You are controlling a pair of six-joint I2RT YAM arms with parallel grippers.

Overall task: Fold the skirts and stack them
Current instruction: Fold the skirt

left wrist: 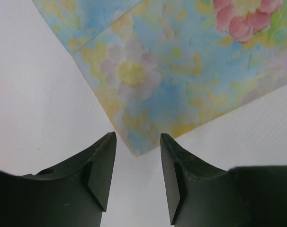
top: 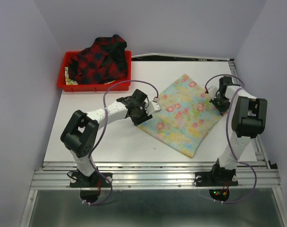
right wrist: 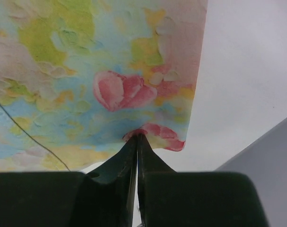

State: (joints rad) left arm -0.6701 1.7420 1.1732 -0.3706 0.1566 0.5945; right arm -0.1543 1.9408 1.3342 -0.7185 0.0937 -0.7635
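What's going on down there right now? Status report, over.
Right gripper shut on edge of floral skirt. Left gripper open, jaws astride its corner. Plaid skirt heaped in red tray, out of the way.

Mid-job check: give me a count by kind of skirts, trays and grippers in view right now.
Skirts: 2 (floral skirt on the table, plaid skirt heaped in the red tray)
Red tray: 1
Grippers: 2 (left gripper open at the floral skirt's corner, right gripper shut on its edge)
Total: 5
Uncounted: pale cloth under the plaid, too little shows.
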